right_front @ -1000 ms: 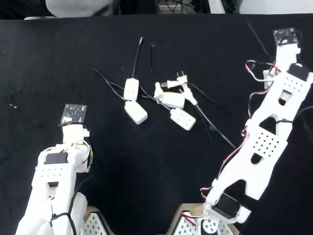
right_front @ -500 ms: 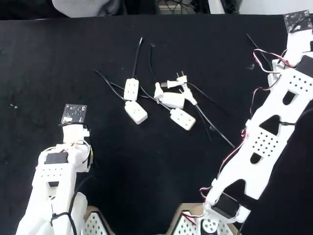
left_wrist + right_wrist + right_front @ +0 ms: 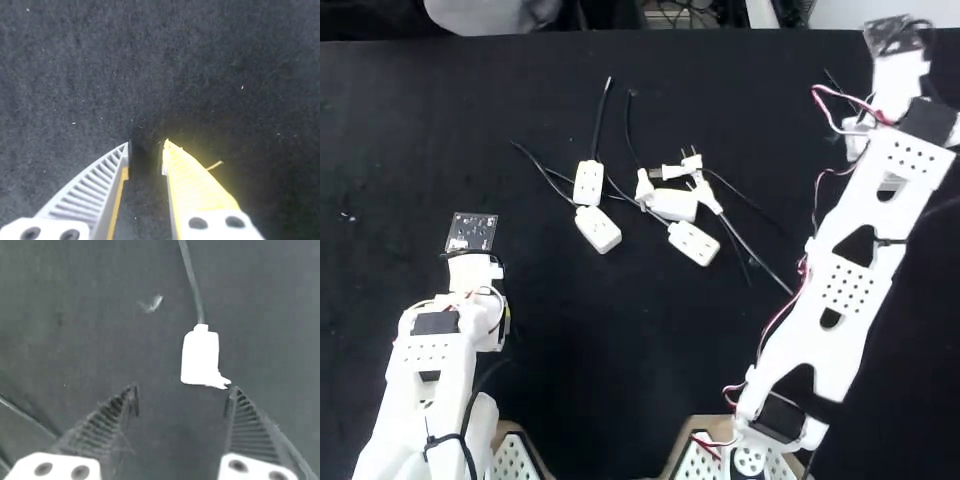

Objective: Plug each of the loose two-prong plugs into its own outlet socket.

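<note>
worktop (image 3: pixel 410 120): black cloth under everything.
left arm (image 3: pixel 438 345): stands at 7 o'clock in the high view, tip aimed toward 12, well apart from the cords.
left jaws: a narrow gap between the tips, nothing in it, bare cloth beneath.
sockets (image 3: pixel 588 183): four white blocks in a loose clump just to the 12 o'clock side of centre. two lie close together at the clump's 9 o'clock side, and two more (image 3: pixel 694 243) toward its 4 o'clock.
plugs (image 3: pixel 677 170): two loose ones at the clump's 2 o'clock edge. the upper one's prongs point to about 12 o'clock, and the second (image 3: pixel 706 196) lies just at its 5 o'clock.
cords (image 3: pixel 755 262): thin and black, trailing out from the clump.
right arm (image 3: pixel 850 280): runs from 5 o'clock up to the 1 o'clock corner.
right jaws: spread wide, gripping nothing.
white piece (image 3: pixel 200 357): small and corded, flat on the cloth just ahead of the right jaws and nearer one tip. plug or socket, i cannot tell.
</note>
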{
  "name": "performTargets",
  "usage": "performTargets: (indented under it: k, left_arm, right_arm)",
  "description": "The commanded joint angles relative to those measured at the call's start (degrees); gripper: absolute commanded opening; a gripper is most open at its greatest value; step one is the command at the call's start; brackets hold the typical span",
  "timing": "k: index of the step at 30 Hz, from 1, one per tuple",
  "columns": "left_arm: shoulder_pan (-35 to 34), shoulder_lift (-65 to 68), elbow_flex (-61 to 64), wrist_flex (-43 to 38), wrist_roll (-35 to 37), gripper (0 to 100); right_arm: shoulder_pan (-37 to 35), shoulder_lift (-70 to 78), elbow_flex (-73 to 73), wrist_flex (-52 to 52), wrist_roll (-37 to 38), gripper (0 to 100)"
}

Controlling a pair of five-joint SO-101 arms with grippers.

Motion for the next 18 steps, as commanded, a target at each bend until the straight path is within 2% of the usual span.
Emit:
performTargets:
  k: [1,11,18]
  left_arm:
    - [0.31,-0.26,-0.13,-0.44,0.35,12]
    - [0.31,-0.26,-0.13,-0.44,0.35,12]
    - [0.31,-0.26,-0.13,-0.44,0.35,12]
  right_arm:
    - [-1.05,-6.64,-2.51,2.02,-2.99,26.2]
    - [-0.44,-17.19,0.04,2.11,-3.34,26.2]
    - [-2.99,-34.95,25.45,1.93,-3.34,26.4]
